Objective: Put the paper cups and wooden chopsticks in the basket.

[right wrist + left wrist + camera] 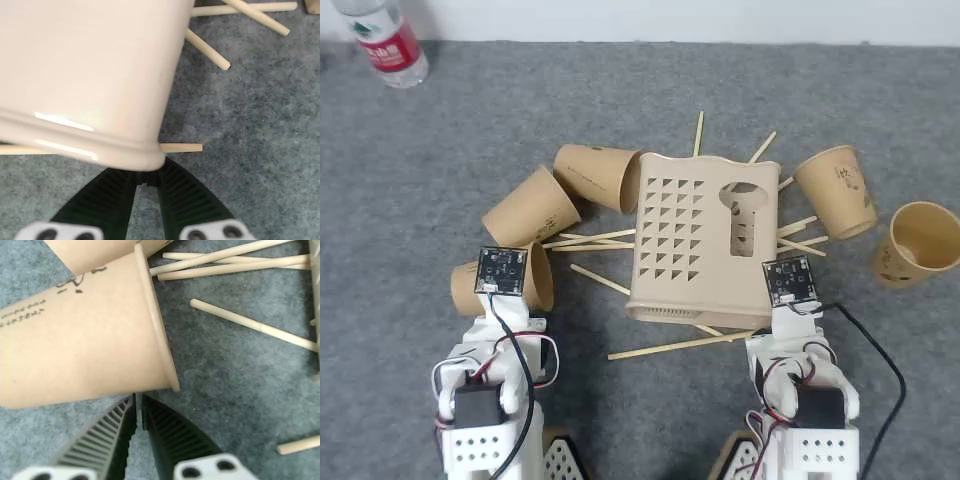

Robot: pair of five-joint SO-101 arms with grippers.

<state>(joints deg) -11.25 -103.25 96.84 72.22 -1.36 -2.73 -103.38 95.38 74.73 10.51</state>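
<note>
Looking down over the bench (pixel 440 140), you find the basket (pixel 685 235) tipped over in the middle with a holed wall facing up. Nothing is likely to stay in it until it is righted, and which way its mouth faces you cannot tell. Chopsticks (pixel 680 346) poke out from under it on several sides, some apparently pinned by its weight, and they lie crossed rather than bundled.

Three paper cups lie on their sides in a curve off the basket's left, and two more (pixel 835 190) sit off its right. None is in the basket.

Your left gripper (pixel 136 402) hangs low over the bench, jaws drawn nearly together and holding nothing. Its tips are just beside the rim of the nearest cup (pixel 85 335). At that width it probably cannot straddle the cup's wall, so expect to spread it before any grasp.

Your right gripper (pixel 146 177) is just as narrow and empty. Its tips are tucked against the basket's rounded lower edge, where one chopstick end (pixel 182 148) juts out. That position looks suited to working on the basket first, by hooking or lifting the edge.

A plastic bottle (pixel 388 42) lies at the far left corner, well apart.
</note>
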